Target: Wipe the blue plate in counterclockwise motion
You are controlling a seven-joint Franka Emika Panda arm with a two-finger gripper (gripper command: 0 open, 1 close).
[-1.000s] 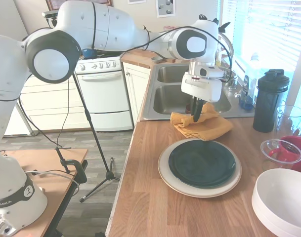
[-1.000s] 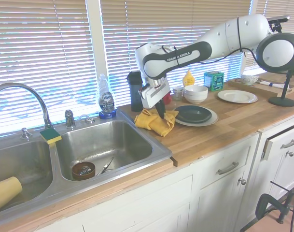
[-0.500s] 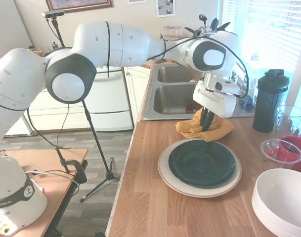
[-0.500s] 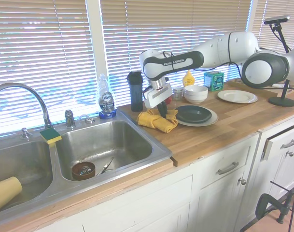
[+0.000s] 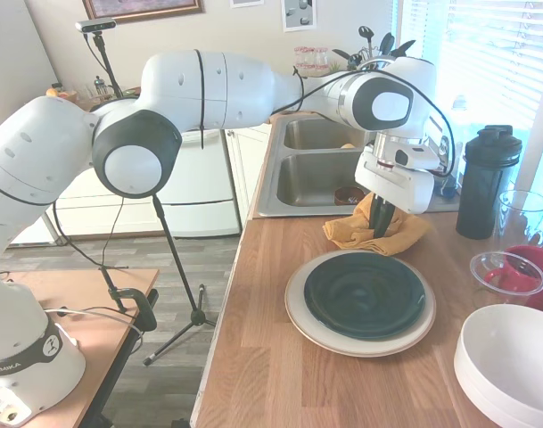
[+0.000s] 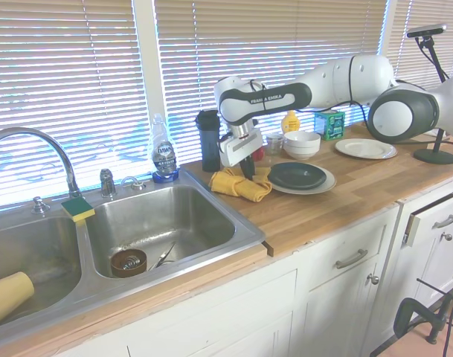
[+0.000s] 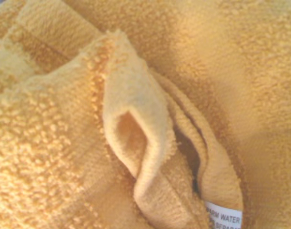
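Wooden countertop point(image 5: 280, 357) carries a beige plate point(image 5: 300, 314), yellow towel point(image 5: 347, 234), seemingly stacked white bowls point(image 5: 512, 361)

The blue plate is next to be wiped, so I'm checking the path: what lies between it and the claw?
Only the yellow towel, bunched under the claw, and a strip of the beige plate under the blue plate, per the first exterior view.

A butcher-block wooden countertop point(image 5: 271, 357) runs over white panelled cabinets point(image 6: 338, 282) with metal pulls. A double stainless-steel sink point(image 6: 148, 230) sits at its window edge, under white horizontal blinds point(image 6: 70, 89) glowing with daylight. Beyond the counter's far corner stands a white oven range point(image 5: 186, 169) on grey wood-plank flooring point(image 5: 164, 267).
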